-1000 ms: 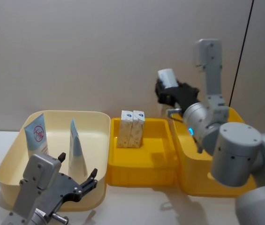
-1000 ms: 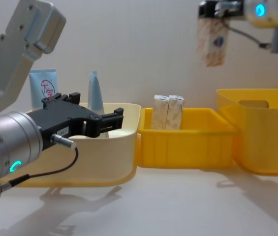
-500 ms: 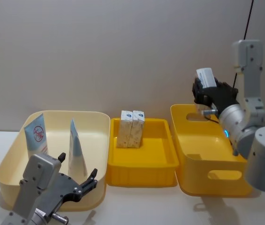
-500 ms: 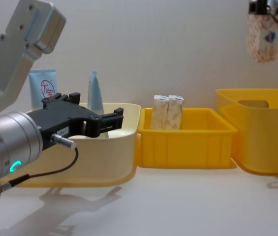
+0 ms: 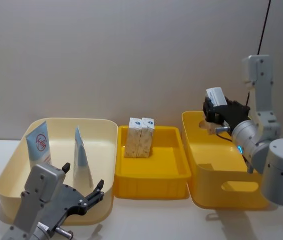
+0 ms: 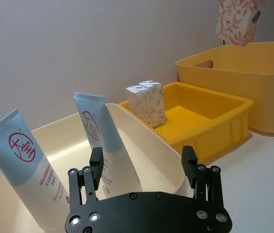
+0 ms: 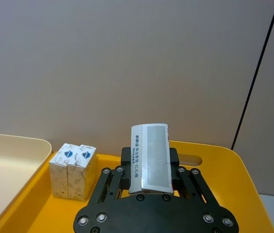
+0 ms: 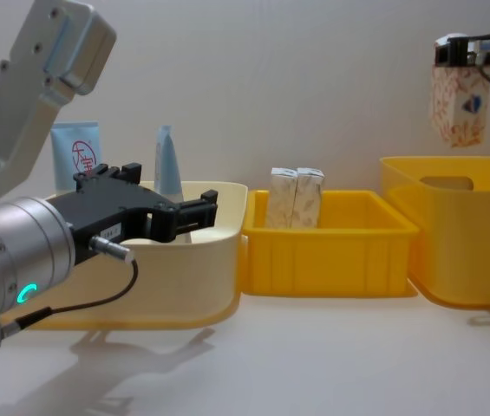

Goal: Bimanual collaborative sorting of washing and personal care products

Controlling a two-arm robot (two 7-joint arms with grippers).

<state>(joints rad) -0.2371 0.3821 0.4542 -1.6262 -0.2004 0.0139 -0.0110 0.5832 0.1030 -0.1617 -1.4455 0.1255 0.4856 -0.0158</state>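
My right gripper (image 5: 214, 107) is shut on a small cream carton (image 5: 215, 94), which it holds in the air over the back left corner of the large yellow bin (image 5: 221, 190). The chest view shows that carton (image 8: 457, 106) hanging well above the bin's rim (image 8: 453, 163). Two more cartons (image 5: 141, 137) stand upright side by side at the back of the middle yellow tray (image 5: 151, 186). Two light-blue tubes (image 5: 39, 144) (image 5: 81, 161) lean inside the cream bin (image 5: 8, 172). My left gripper (image 5: 83, 177) hovers open at that bin's front edge, holding nothing.
The three containers stand in a row, touching: cream bin left, yellow tray middle, large yellow bin right. A plain wall rises close behind them. A dark cable (image 5: 264, 25) hangs by the right arm. White tabletop (image 8: 314, 364) lies in front of the bins.
My right gripper carried the carton rightward from above the middle tray to above the large yellow bin, then lowered slightly. The left arm has not moved.
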